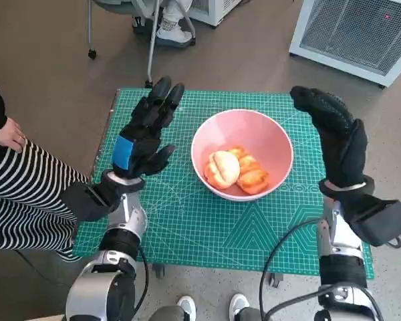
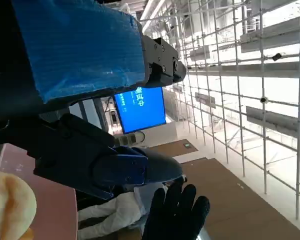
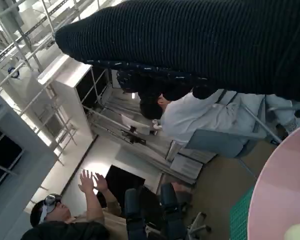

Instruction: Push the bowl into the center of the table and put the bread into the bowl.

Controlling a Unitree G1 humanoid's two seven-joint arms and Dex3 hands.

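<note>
- The bread is seen inside the pink bowl (mid-table, on the green mat).
- The left hand and right hand are raised beside it, fingers wide, nothing held.

Pink bowl showing golden-orange bread | green gridded mat | person wearing black-and-white stripes

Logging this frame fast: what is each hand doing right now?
Left hand: open, holding nothing.
Right hand: open, holding nothing.
</note>
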